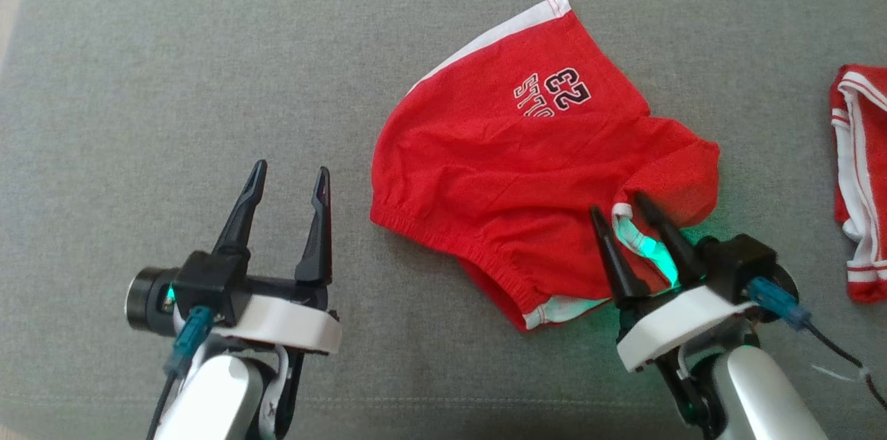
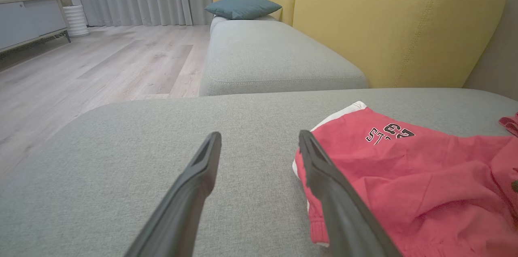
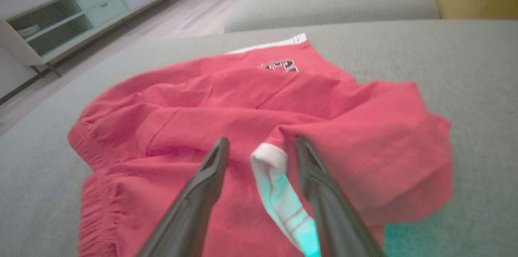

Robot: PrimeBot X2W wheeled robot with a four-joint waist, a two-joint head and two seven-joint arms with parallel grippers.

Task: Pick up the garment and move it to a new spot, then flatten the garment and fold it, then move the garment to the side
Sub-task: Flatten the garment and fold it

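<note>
A red-and-white garment (image 1: 858, 183) is cut off by the head view's right edge. In the right wrist view, the print (image 3: 279, 65) on the red shorts (image 3: 202, 103) is too blurred to read.

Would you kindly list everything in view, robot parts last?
shorts: 1, red with white trim, mid-cushion
second garment: 1, red and white, cushion's right side
cushion: 1, grey, under both garments
sofa back: 1, yellow, behind the cushion
pillow: 1, blue-grey, on the far seat
floor: 1, pale wood, beside the sofa
cabinet: 1, pale, across the floor
left gripper: 1, dark, open, left of shorts
right gripper: 1, dark, open, astride shorts' white trim
</note>
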